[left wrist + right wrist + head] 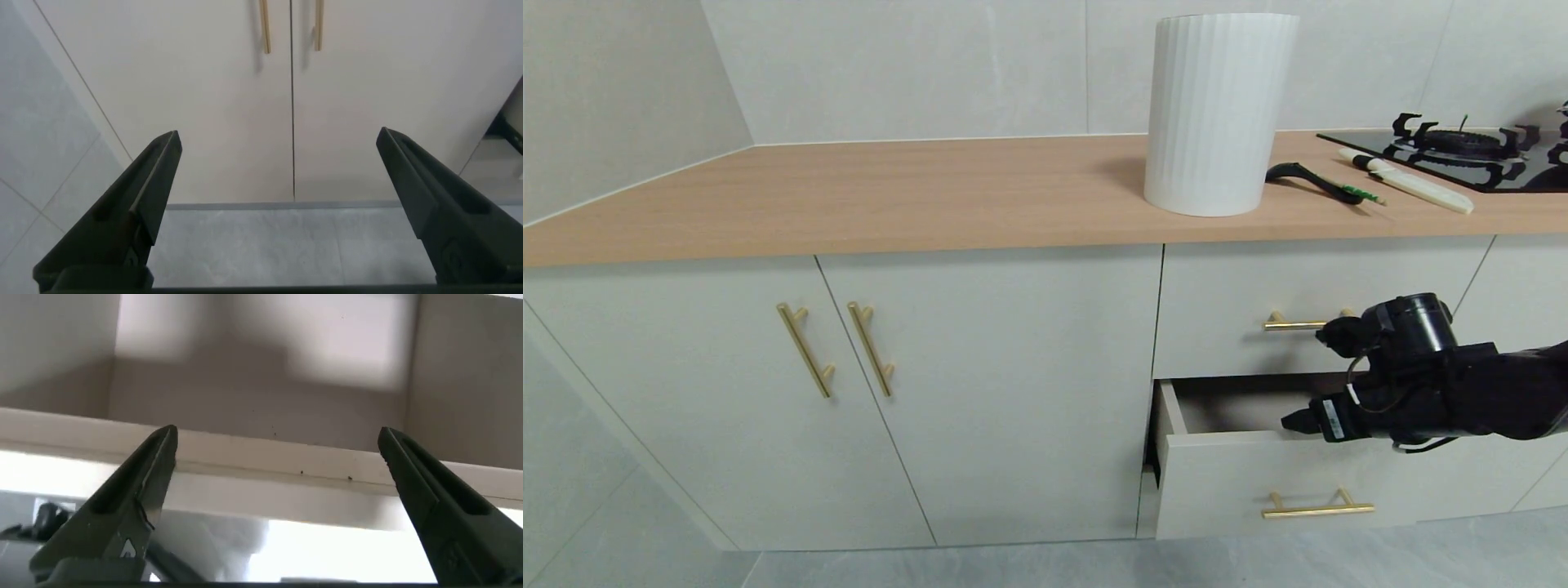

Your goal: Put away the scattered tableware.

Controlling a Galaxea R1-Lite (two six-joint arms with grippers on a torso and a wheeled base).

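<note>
On the wooden counter (890, 196) lie a black ladle (1307, 175), a thin green-tipped stick (1364, 194) and a white knife (1409, 184), all to the right of a tall white ribbed container (1217, 114). Below them the lower drawer (1217, 482) is pulled partly out and looks empty inside. My right gripper (1313, 377) (278, 437) is at the drawer's opening, open and holding nothing; the drawer's front edge (270, 461) runs just beyond its fingers. My left gripper (278, 139) is open and empty, low in front of the double cabinet doors (292, 90).
A black gas hob (1462, 151) sits at the counter's far right, beside the knife. A shut drawer with a gold handle (1298, 324) is just above the open one. Two doors with gold handles (837, 347) are to the left. Grey floor tiles (1045, 567) lie below.
</note>
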